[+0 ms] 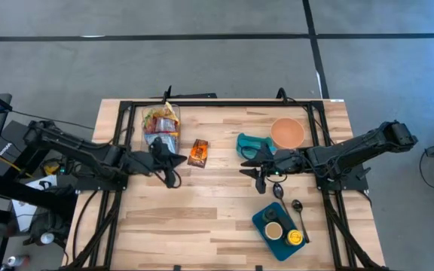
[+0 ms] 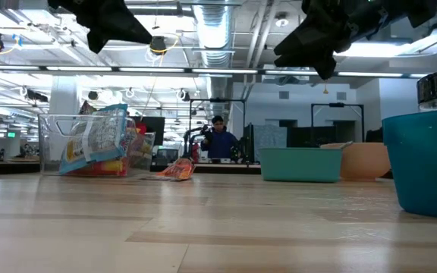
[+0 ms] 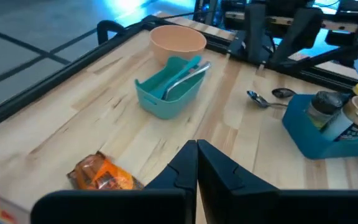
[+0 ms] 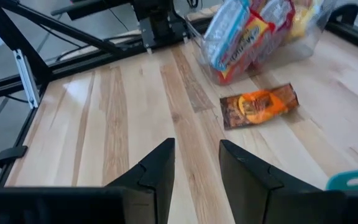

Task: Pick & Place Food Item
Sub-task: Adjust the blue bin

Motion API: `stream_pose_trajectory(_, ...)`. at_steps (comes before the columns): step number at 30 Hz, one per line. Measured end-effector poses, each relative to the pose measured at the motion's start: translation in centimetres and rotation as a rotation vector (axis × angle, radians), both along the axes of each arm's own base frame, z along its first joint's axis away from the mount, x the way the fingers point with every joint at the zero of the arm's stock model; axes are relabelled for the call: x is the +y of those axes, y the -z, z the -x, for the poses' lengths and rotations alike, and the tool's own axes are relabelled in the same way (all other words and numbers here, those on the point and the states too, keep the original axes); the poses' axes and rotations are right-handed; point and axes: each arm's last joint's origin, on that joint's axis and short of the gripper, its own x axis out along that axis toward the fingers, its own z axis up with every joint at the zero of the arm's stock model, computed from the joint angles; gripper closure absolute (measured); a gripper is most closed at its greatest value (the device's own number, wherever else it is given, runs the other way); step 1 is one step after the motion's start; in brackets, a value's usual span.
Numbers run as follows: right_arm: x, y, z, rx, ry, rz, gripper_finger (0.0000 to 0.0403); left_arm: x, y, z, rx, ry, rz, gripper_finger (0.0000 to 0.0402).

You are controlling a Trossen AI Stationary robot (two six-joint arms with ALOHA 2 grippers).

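The snack packet lies just right of the clear bin, left of the teal tray.

A light wooden bench of glued planks stands on a grey floor crossed by dark lines. A black metal frame runs along the bench's far edge and sides. Beyond that edge, the low view opens onto a large workshop hall: white ceiling ducts and pipes, bright strip lights, and dark racks and screens. A person in dark blue stands far behind the bench, among the equipment.
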Motion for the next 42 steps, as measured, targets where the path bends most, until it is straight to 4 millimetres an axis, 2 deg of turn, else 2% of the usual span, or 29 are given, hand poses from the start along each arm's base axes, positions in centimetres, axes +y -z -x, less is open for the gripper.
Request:
stream_pose_trajectory(8,-0.1,0.8,0.4,0.090,0.030,-0.045,0.0283,-1.5,1.9,-2.1,0.050,0.023,-0.026,0.0401)
stream_pose_trajectory(16,-0.2,1.5,0.8,0.163,0.050,-0.062,0.0283,-1.9,3.1,-3.0,0.093,0.027,-0.040,0.0401)
stream_pose_trajectory(30,-0.2,1.5,0.8,0.162,0.057,-0.071,0.0283,-1.9,3.1,-3.0,0.086,0.013,-0.047,0.0401)
stream_pose_trajectory(38,-0.3,2.5,2.2,0.312,0.181,-0.284,0.0283,-1.9,3.1,-3.0,0.087,0.013,-0.047,0.0401)
stream_pose_trajectory(42,0.5,3.1,3.3,0.420,0.246,-0.429,0.0288,-1.9,3.1,-3.0,0.087,0.013,-0.047,0.0401)
